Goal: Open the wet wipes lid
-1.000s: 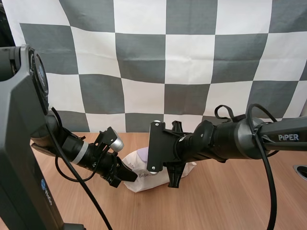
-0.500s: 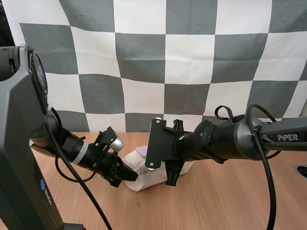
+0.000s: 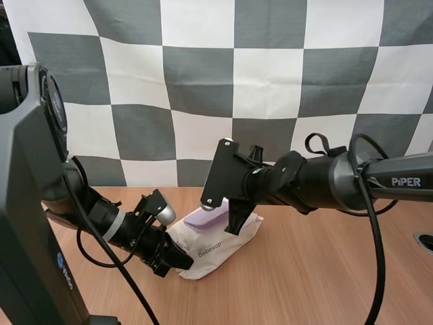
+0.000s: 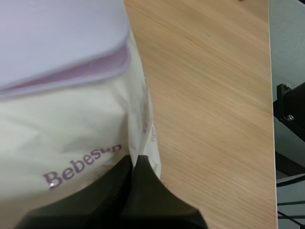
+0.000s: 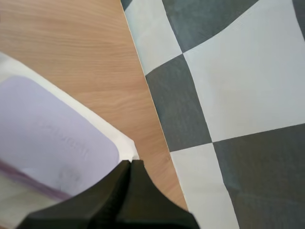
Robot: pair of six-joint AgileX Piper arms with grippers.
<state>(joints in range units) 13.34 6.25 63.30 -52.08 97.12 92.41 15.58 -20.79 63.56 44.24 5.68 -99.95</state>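
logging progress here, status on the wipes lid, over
Left fingers pinch wet wipes pack edge. Right fingers together at far corner by lid. Lid looks closed.

Showed a tall grey housing (image 3: 27, 203) at the left arm's near end, flat-sided and stamped with a small round blue logo (image 3: 62, 263). Ran on as a black, rounded left arm (image 3: 88, 206) ringed by one white band (image 3: 115, 221). Paired it with a thicker right arm (image 3: 325, 184), black at the bulging joints and dark grey along the forearm, marked with white PiPER lettering (image 3: 406, 181). Ended in matte black left fingers (image 4: 109, 200) and right fingers (image 5: 143, 205), smooth outside and tapering to narrow tips.
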